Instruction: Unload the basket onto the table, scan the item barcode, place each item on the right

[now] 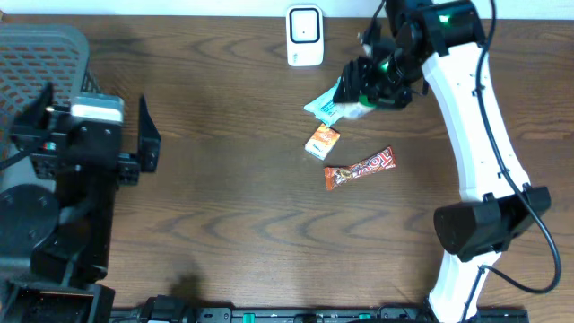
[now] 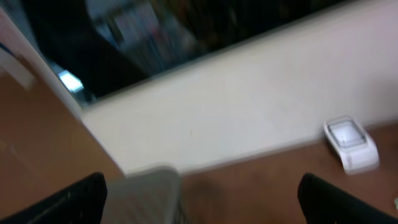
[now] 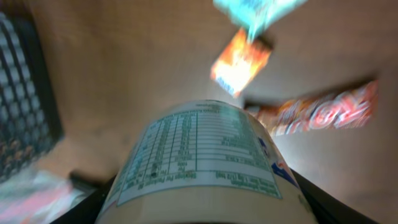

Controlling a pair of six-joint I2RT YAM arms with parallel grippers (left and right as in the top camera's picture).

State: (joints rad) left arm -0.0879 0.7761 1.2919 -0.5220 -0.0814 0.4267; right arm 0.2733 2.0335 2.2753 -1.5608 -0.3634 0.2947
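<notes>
My right gripper (image 1: 366, 88) is shut on a pale bottle (image 3: 199, 162) with a green-edged nutrition label. In the right wrist view the bottle fills the space between both black fingers (image 3: 320, 205). It hangs above the table at the back right, just right of the white scanner (image 1: 305, 36). My left gripper (image 1: 143, 144) stands wide open at the far left with nothing in it. The scanner (image 2: 351, 144) also shows in the left wrist view, far right. No barcode shows on the bottle.
A teal packet (image 1: 323, 108), a small orange packet (image 1: 323, 142) and a red-orange candy bar (image 1: 359, 169) lie on the wooden table under and in front of the right gripper. A grey mesh basket (image 1: 45, 54) stands at the back left.
</notes>
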